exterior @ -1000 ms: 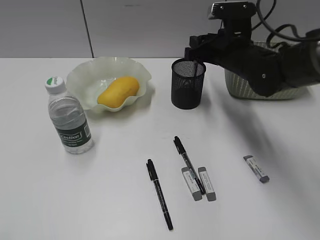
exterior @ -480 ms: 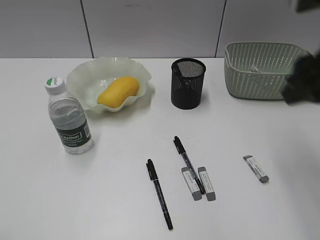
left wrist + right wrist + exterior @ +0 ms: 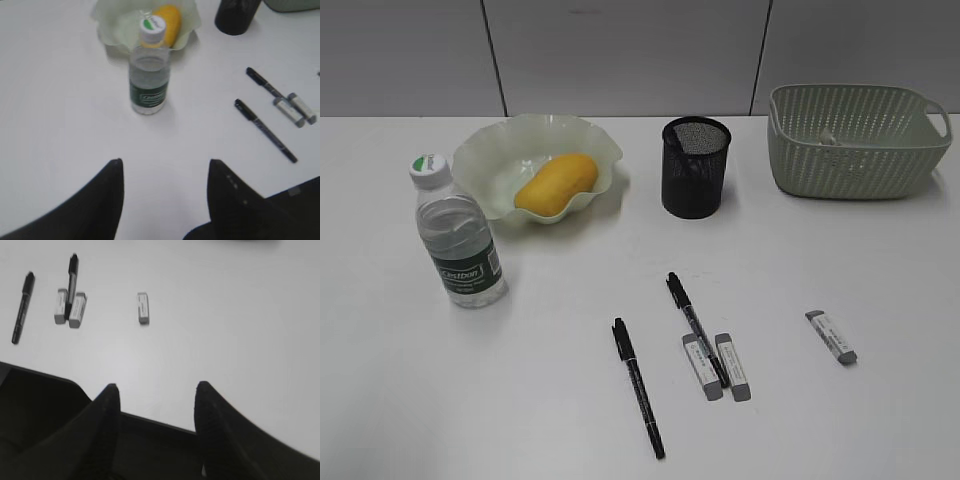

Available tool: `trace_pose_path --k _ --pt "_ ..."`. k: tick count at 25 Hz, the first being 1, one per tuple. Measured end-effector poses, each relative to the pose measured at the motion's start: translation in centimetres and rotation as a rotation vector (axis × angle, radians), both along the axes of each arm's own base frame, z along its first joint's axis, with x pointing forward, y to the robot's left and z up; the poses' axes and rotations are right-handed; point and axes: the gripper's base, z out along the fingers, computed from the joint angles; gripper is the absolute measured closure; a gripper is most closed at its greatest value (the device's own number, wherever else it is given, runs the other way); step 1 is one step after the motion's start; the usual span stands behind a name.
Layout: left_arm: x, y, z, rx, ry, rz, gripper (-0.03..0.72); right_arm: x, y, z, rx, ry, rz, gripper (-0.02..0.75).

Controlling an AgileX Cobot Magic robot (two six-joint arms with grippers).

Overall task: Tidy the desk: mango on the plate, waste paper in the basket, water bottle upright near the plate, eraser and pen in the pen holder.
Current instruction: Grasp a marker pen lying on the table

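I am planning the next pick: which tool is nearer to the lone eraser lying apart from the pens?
The right tool. The lone eraser lies just ahead of its open tips on bare desk. The left tool faces the water bottle, and that eraser is outside its view.

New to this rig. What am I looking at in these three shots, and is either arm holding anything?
It is a two-armed tabletop robot. The exterior view faces the white desk; neither arm shows there. The other two pictures come from cameras on each wrist, looking past that arm's own end effector. The left end effector and the right end effector both stand open and empty above the desk. On the desk: a mango in the plate, an upright water bottle, a pen holder, a basket, two pens and three erasers.
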Motion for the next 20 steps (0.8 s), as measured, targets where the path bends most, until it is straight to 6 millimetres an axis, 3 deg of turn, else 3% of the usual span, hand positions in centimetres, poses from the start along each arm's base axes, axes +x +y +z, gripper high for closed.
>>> trace_pose_path --k 3,6,9,14,18,20 --pt "3.4 -1.6 1.0 -0.03 0.019 -0.052 0.312 -1.6 -0.7 -0.2 0.021 -0.102 0.012 0.347" --pt "6.8 -3.7 1.1 -0.031 0.075 -0.108 0.323 -1.3 -0.6 -0.3 0.017 -0.133 0.016 0.347" --pt "9.2 -7.2 0.5 -0.03 0.128 -0.207 0.326 -0.6 -0.2 -0.4 0.053 -0.195 0.025 0.348" --pt "11.0 -16.4 -1.0 0.052 0.188 -0.295 0.327 -0.4 0.0 -0.4 0.073 -0.211 0.033 0.349" --pt "12.8 -23.3 -4.5 0.182 0.294 -0.214 0.307 -0.4 0.0 -0.4 0.074 -0.212 0.033 0.349" --pt "14.2 -25.6 -6.7 0.207 0.356 -0.167 0.266 -0.4 0.0 -0.4 0.074 -0.213 0.033 0.349"
